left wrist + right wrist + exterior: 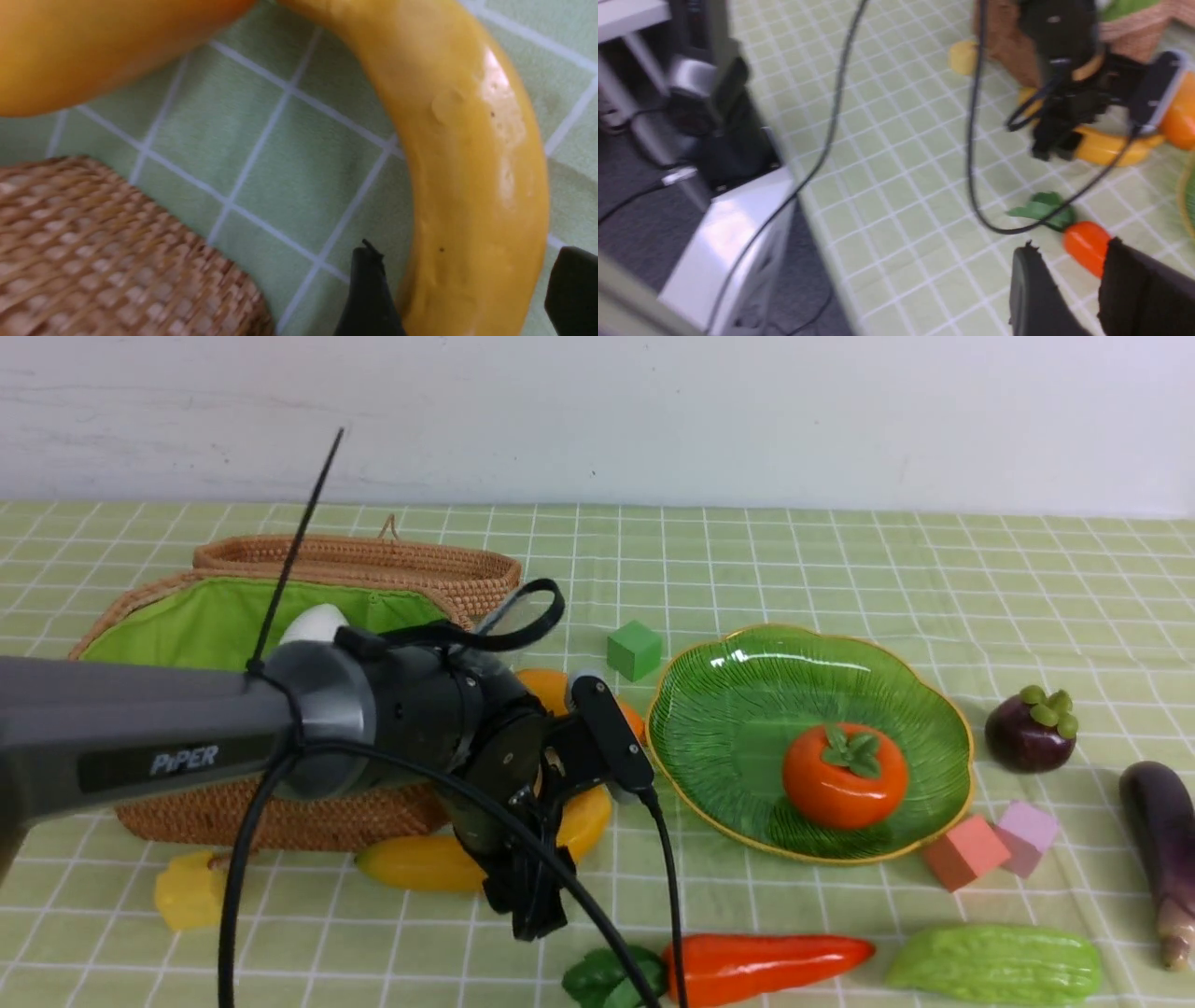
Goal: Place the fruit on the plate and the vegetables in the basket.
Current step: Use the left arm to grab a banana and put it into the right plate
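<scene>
My left gripper (540, 873) reaches down in front of the basket (187, 817). Its jaws are open and straddle the yellow banana (472, 186), which lies on the cloth; one black finger (369, 294) is close against it and the other stands apart. The mango (93, 46) lies just beyond the banana. The white radish (313, 621) is in the basket. The persimmon (845, 775) sits on the green plate (728, 691). The mangosteen (1032, 733), eggplant (1162, 840), gourd (994, 963) and carrot (766, 966) lie on the cloth. My right gripper (1071, 280) is open and empty, high above the table.
A green cube (635, 649) sits left of the plate; red (966, 851) and pink (1027, 835) cubes sit at its front right. A yellow block (191, 891) lies before the basket. The table edge and a robot base (728, 154) show in the right wrist view.
</scene>
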{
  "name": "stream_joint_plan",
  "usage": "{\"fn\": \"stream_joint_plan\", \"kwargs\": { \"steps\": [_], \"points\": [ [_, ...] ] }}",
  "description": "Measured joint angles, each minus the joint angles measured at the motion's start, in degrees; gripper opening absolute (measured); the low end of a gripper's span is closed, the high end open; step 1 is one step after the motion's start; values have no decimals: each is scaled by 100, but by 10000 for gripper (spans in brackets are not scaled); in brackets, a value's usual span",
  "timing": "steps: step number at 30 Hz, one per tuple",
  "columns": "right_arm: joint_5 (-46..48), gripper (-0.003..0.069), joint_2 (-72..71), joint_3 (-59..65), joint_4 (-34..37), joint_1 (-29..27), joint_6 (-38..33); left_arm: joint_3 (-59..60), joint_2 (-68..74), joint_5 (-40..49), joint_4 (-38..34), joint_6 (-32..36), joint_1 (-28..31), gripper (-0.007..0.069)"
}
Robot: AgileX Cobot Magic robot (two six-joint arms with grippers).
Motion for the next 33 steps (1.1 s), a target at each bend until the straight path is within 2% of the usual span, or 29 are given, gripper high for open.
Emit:
{"fn": "stream_joint_plan", "kwargs": {
  "steps": [4,7,10,21,26,29,33],
  "points": [
    [-295,225,0,0,-628,0,417,0,82,-25,116,-9,2,468],
    [-295,227,0,0,-762,0,503,0,102,-25,141,-9,2,435],
    [-295,231,0,0,-781,0,543,-11,130,7,129,-16,-4,312],
    [-295,232,0,0,-788,0,551,-7,-170,417,54,-16,-26,313],
    [-338,234,0,0,-811,0,551,0,-974,359,-275,-16,-457,313],
    [-520,234,6,0,-1057,0,720,-222,-1120,-58,-488,-32,-665,313],
    [-866,234,108,0,-1718,0,1374,-1300,-609,-255,-823,-221,-637,313]
  ]
}}
